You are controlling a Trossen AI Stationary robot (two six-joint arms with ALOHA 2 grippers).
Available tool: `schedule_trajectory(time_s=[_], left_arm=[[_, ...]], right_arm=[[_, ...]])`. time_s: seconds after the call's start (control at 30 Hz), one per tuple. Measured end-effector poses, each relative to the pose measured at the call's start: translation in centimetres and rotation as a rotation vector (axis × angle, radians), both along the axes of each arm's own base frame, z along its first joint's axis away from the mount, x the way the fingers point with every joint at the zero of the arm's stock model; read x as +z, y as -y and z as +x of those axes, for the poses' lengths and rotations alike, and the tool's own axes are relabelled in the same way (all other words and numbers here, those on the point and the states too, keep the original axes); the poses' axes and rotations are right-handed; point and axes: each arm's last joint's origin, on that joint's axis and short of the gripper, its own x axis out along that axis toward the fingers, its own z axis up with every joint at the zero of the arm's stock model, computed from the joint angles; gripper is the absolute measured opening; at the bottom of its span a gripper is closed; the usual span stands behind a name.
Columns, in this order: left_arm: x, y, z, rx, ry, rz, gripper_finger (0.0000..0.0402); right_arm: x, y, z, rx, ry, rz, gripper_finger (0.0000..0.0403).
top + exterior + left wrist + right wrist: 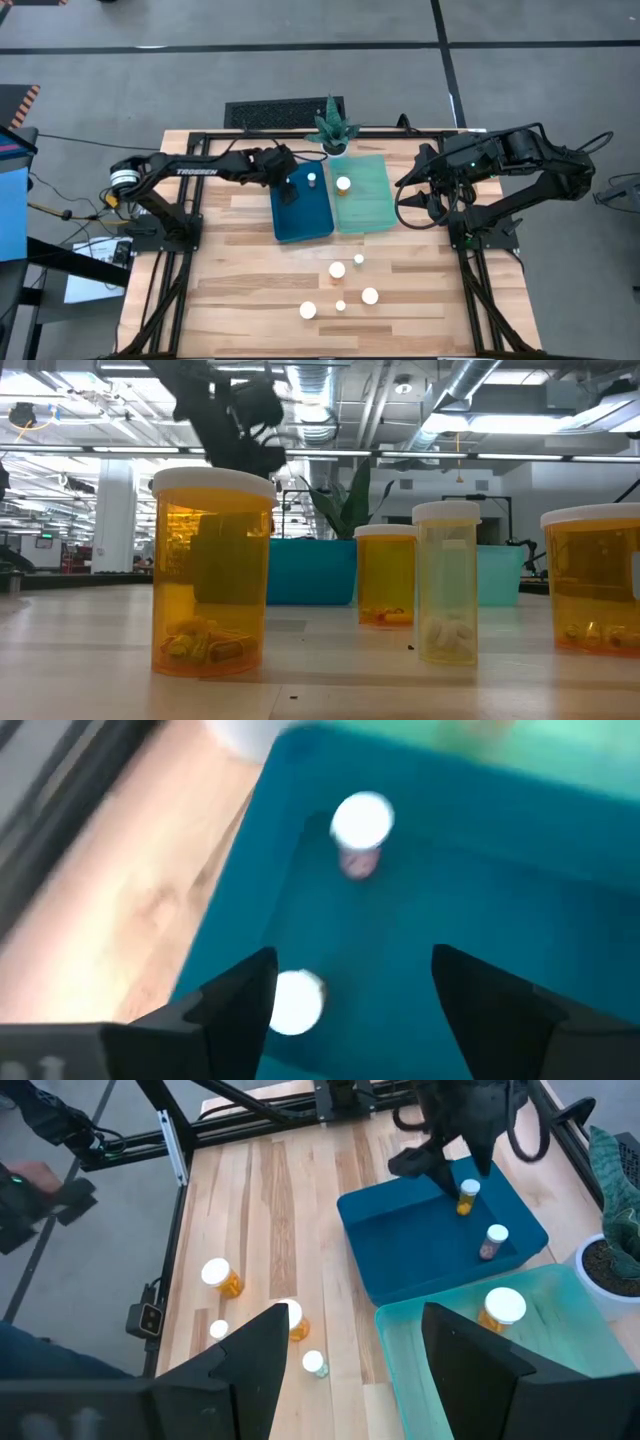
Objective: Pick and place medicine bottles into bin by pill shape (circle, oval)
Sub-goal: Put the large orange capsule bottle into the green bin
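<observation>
My left claw (293, 186) hangs over the blue bin (318, 222), fingers spread wide and holding nothing. Right under it stands one bottle (296, 1001), with another bottle (361, 822) just ahead. My right claw (345, 1342) waits open beside the green bin (372, 205). Five bottles (337, 270) stand on the table (240, 290), well apart from both claws.

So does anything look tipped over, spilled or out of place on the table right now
Nothing stands out. The amber pill bottles with white caps on the wooden table stand upright and capped, as do those in the dark blue bin and the pale green bin. No pills are spilled.
</observation>
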Motion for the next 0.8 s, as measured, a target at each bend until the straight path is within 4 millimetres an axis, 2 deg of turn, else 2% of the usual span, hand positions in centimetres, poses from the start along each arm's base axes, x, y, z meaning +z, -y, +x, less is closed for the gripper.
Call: schedule_trajectory(time_s=[0.27, 0.43, 0.6, 0.8], left_arm=[[6.5, 2.4, 2.1, -0.111, 0.118, 0.039, 0.0259], [9.6, 6.0, 4.2, -0.251, 0.327, 0.034, 0.0259], [10.1, 9.3, 5.9, -0.295, 0.456, 0.101, 0.0258], [7.9, 12.9, 6.9, -0.425, 0.379, 0.058, 0.0258]], right_arm=[[0.0, 0.0, 0.0, 0.0, 0.0, 0.0, 0.0238], [0.0, 0.0, 0.0, 0.0, 0.0, 0.0, 0.0238], [0.0, 0.0, 0.0, -0.004, 0.0, 0.006, 0.0238], [0.0, 0.0, 0.0, -0.02, 0.001, 0.027, 0.0238]])
